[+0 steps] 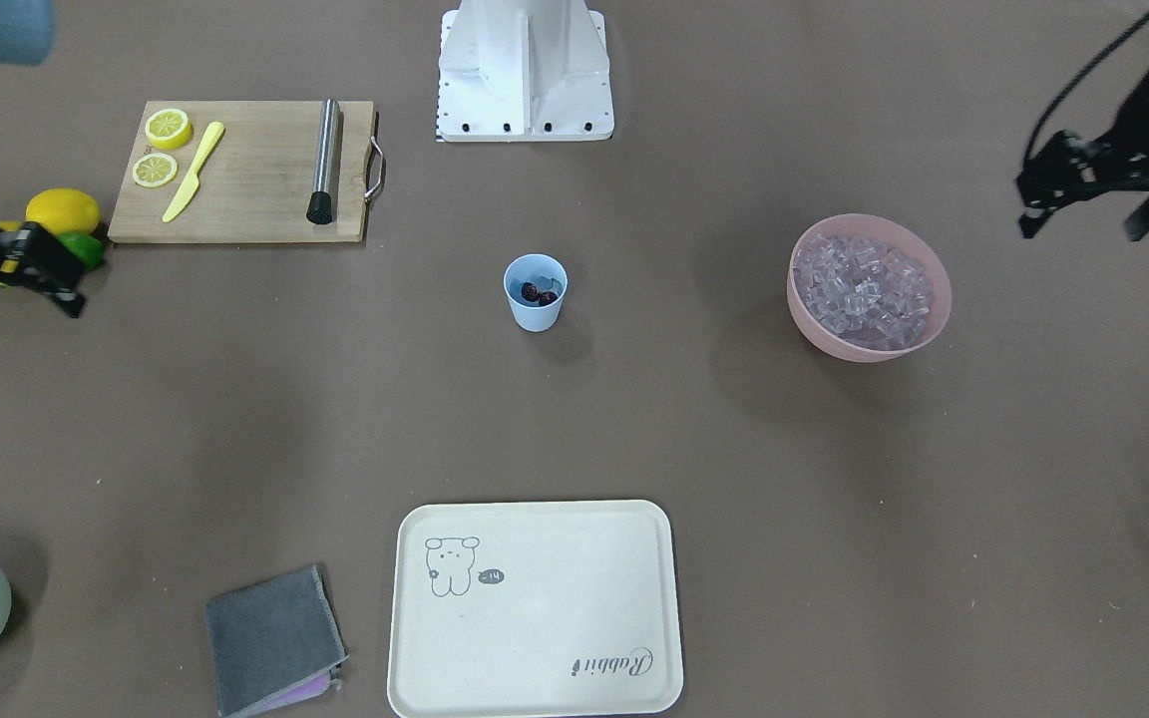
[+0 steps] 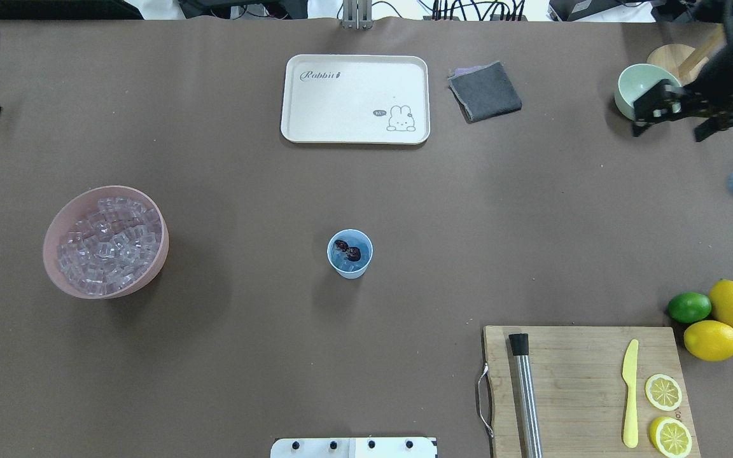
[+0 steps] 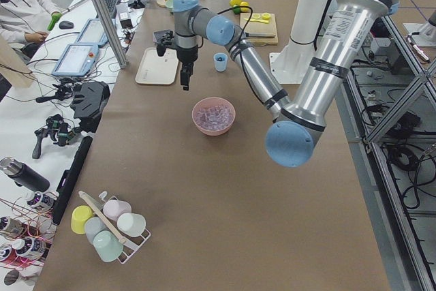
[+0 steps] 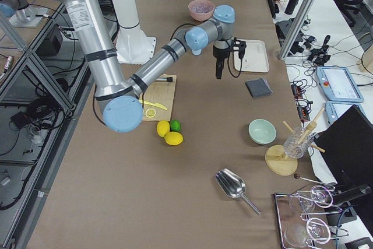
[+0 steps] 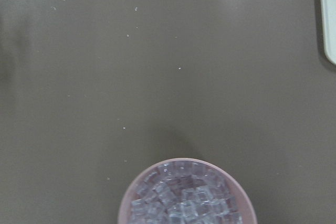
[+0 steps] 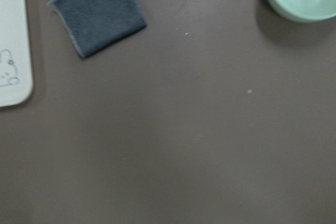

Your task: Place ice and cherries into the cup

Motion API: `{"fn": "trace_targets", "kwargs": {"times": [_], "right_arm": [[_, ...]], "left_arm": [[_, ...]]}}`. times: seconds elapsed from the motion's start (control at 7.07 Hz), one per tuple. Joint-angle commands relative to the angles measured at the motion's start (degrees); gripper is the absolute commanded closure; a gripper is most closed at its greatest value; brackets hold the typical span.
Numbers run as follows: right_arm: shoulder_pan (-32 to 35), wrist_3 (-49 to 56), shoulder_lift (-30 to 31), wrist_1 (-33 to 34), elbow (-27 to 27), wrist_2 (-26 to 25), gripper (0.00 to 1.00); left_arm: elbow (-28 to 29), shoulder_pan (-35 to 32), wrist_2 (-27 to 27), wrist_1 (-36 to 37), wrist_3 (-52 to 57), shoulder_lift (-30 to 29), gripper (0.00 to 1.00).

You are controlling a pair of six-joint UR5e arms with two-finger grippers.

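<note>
Sitting mid-table, cup (image 2: 350, 273) w/ cherries (image 2: 348, 250) is light, tips easy. At 9 o'clock pink bowl (image 2: 109, 295) holds ice (image 2: 109, 245): slippery, hard; pinch flat sides. Jaws of left gripper (image 1: 1073, 184), right gripper (image 2: 659, 108): cannot tell.

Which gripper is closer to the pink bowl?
Left. The left gripper hangs high beside the pink bowl; the right gripper is far off, near the green bowl.

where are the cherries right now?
In the overhead view, the cherries sit inside the blue cup at the table's centre, with the pink bowl off to its left and the cutting board at lower right.
</note>
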State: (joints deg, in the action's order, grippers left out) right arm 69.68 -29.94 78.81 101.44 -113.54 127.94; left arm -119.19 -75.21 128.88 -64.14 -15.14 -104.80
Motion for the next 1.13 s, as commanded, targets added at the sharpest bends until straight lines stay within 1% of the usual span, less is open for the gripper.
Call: {"fn": "trace_targets", "kwargs": {"times": [0.0,0.14,0.28,0.42,0.71,0.99], "right_arm": [[15.94,33.59,14.29,0.07,0.42,0.73,0.00],[21.93,42.15,18.09,0.07,0.60,1.26,0.00],[26.34,49.03,21.35,-0.01,1.30,1.96,0.00],[29.77,51.71,22.95,0.51,0.69,5.45,0.00],[29.90,52.44,24.11,0.51,0.78,6.45,0.00],[29.81,52.44,24.02,0.51,0.78,6.45,0.00]], "left_arm": [[2.27,-12.02,2.78,-0.29,24.07,11.33,0.02],[4.47,-16.68,3.57,-1.07,29.15,12.59,0.02],[4.75,-19.07,4.01,-1.17,30.24,13.56,0.02],[4.67,-19.97,6.10,-2.21,30.25,15.40,0.02],[4.93,-21.11,7.18,-2.84,30.25,17.25,0.02],[5.37,-21.12,7.18,-2.84,29.99,17.35,0.02]]}}
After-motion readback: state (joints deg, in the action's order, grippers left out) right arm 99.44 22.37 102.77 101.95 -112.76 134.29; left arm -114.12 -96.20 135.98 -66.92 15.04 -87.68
